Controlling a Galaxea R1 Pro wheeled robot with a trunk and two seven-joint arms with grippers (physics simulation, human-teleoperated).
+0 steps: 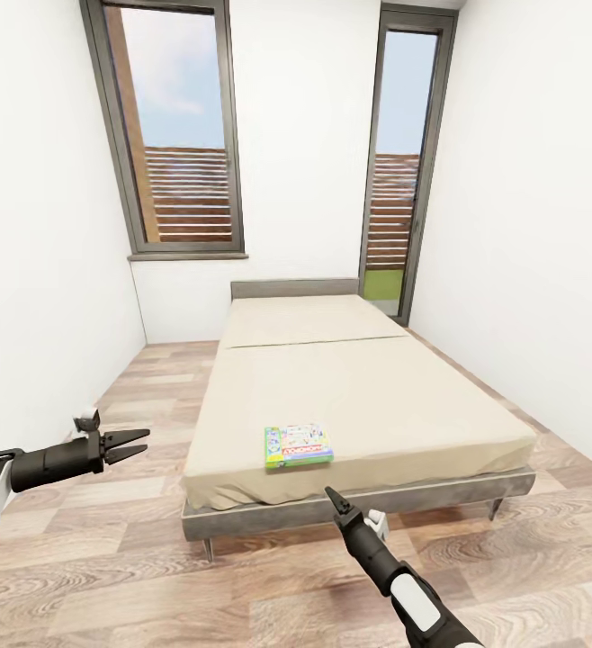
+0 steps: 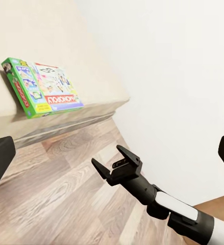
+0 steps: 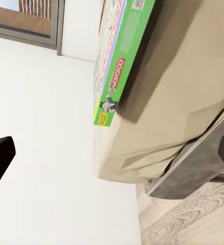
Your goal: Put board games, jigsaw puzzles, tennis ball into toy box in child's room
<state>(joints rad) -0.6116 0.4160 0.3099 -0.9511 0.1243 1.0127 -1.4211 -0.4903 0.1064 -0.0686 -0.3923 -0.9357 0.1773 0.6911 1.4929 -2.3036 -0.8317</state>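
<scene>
One board game (image 1: 298,445), a white-green box with a red Monopoly logo, lies flat near the foot edge of the bed (image 1: 368,396). My right gripper (image 1: 332,495) hovers open just below and in front of that edge, a short way from the box (image 3: 117,66). The left wrist view has its jaws (image 2: 113,159) apart and empty, with the box (image 2: 43,87) beyond. My left gripper (image 1: 146,440) is open and empty over the floor, left of the bed. The table, toy box, jigsaw puzzles and tennis ball are out of view.
The bed's grey frame (image 1: 269,513) stands on thin legs on a wooden floor (image 1: 152,576). White walls close in on both sides. A window (image 1: 174,135) and a glass door (image 1: 404,171) are in the far wall.
</scene>
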